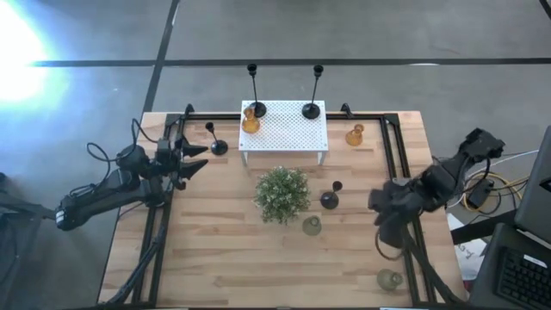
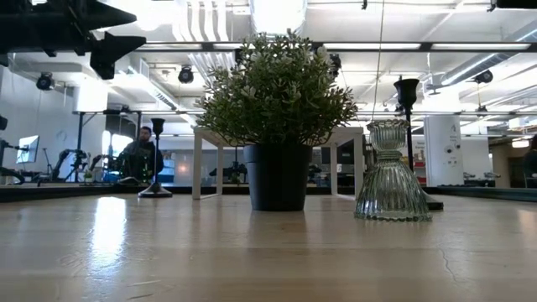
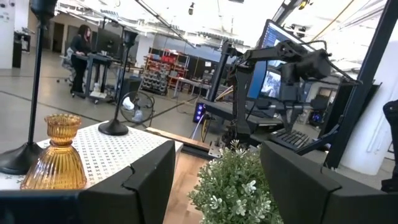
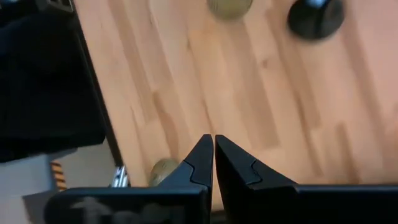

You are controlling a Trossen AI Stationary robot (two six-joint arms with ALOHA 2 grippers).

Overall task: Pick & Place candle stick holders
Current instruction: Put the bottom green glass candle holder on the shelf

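Two tall black stems [image 1: 256, 90] [image 1: 314, 90] and an amber holder [image 1: 250, 120] stand on the white perforated stand [image 1: 284, 142]. Another amber holder [image 1: 355, 134] stands on the table to the stand's right. A small black holder [image 1: 215, 144] stands to its left. One black holder [image 1: 330, 200] [image 1: 337, 185] and a clear-grey one [image 1: 312, 226] stand near the plant, and another clear-grey one [image 1: 389, 280] stands near the front right corner. My left gripper [image 1: 200, 158] [image 3: 214, 180] is open and empty, left of the stand. My right gripper [image 1: 383, 220] [image 4: 213, 146] is shut and empty, pointing down above the table's right side.
A bushy green plant [image 1: 282, 194] in a dark pot stands mid-table, in front of the stand. Black frame rails [image 1: 164, 215] [image 1: 405, 164] run along the table's left and right sides. Bare wood lies at the front left. A person [image 2: 138, 155] stands in the room beyond.
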